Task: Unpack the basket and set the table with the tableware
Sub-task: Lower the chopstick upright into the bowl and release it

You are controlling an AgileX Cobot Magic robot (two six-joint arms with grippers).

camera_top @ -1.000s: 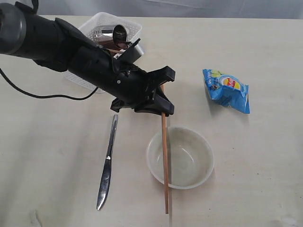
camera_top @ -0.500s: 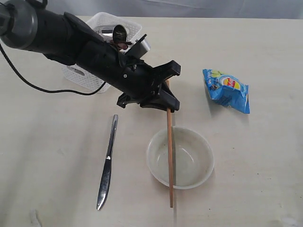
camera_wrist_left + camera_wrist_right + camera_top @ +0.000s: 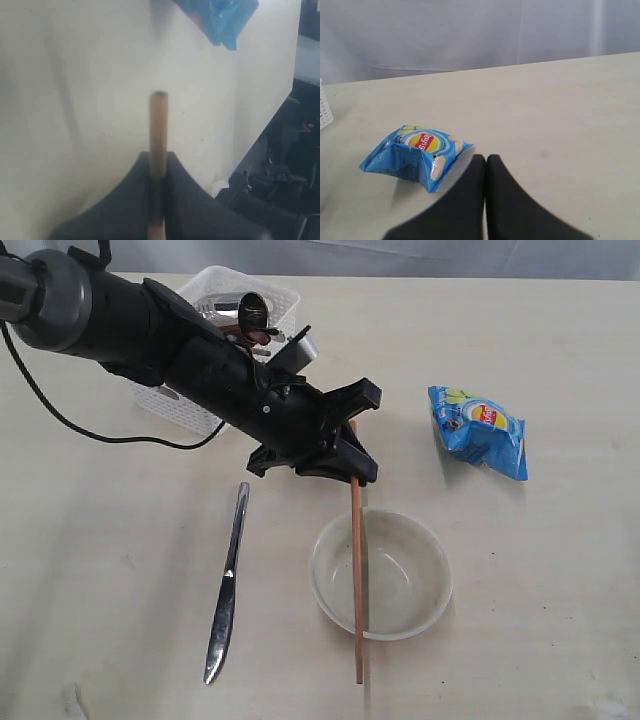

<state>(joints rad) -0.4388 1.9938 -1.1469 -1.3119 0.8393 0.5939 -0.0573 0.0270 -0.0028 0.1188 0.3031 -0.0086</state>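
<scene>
My left gripper (image 3: 360,435) is shut on a wooden chopstick (image 3: 356,580) near its upper end. The stick hangs down across the left part of the cream bowl (image 3: 428,552), and its tip reaches past the bowl's near rim. In the left wrist view the chopstick (image 3: 158,125) sticks out between the black fingers (image 3: 125,200). A steel knife (image 3: 226,590) lies on the table (image 3: 520,620) left of the bowl. The white basket (image 3: 170,403) stands at the back left, partly hidden by the arm, with a dark spoon (image 3: 253,312) poking out. My right gripper (image 3: 486,159) is shut and empty above the table.
A blue snack bag (image 3: 480,430) lies to the right of the bowl's far side; it is also just left of the right gripper, snack bag (image 3: 415,152). A black cable (image 3: 110,435) trails over the table at the left. A corner of the basket (image 3: 324,107) shows in the right wrist view.
The left arm has shifted a little to the right with the chopstick, so the stick now crosses the bowl further in. The right gripper has not visibly moved.
</scene>
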